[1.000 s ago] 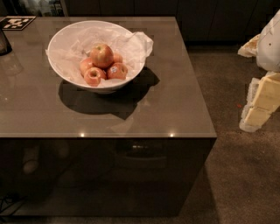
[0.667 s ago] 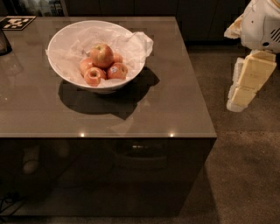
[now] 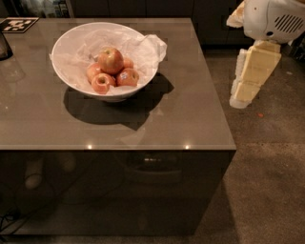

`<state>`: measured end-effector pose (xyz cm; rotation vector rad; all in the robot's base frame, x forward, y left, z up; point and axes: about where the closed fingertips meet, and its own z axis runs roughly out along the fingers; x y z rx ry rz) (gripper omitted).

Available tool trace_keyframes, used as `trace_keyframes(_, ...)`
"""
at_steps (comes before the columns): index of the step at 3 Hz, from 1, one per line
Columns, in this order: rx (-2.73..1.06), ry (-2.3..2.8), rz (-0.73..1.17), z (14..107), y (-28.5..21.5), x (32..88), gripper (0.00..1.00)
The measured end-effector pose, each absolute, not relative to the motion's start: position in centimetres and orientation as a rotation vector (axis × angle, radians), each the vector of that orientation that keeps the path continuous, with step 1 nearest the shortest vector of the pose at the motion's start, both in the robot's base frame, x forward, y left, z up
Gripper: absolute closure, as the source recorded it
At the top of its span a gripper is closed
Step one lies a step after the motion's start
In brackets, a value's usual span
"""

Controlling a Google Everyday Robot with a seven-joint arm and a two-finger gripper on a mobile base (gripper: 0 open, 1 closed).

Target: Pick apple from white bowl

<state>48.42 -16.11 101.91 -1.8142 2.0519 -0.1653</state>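
The white bowl (image 3: 61,71) stands on the back middle part of the grey table, lined with crumpled white paper (image 3: 143,45). The apple (image 3: 110,60), the largest one, red-orange with a yellowish blush, lies on top of the pile in the middle of the bowl. Smaller reddish apples (image 3: 101,83) lie under and in front of it, one with a pale sticker (image 3: 127,77). My gripper (image 3: 240,97) hangs pointing down off the table's right side, over the floor, well right of the bowl and holding nothing.
The glossy grey table (image 3: 190,114) has its right edge close to the gripper. A black-and-white marker tag (image 3: 18,24) lies at the far left corner. A dark object (image 3: 4,45) stands at the left edge. Dark cabinets (image 3: 143,7) run behind; carpet floor (image 3: 271,167) lies to the right.
The arm has swung up and leftward, bringing the gripper higher and closer to the table's right edge. The bowl and apples have not moved.
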Motion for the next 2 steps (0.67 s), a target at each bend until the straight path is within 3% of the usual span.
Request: trace_keyframes(2, -1.941, 1.848, -0.265, 107.1, -8.8, 52.5, 0.00)
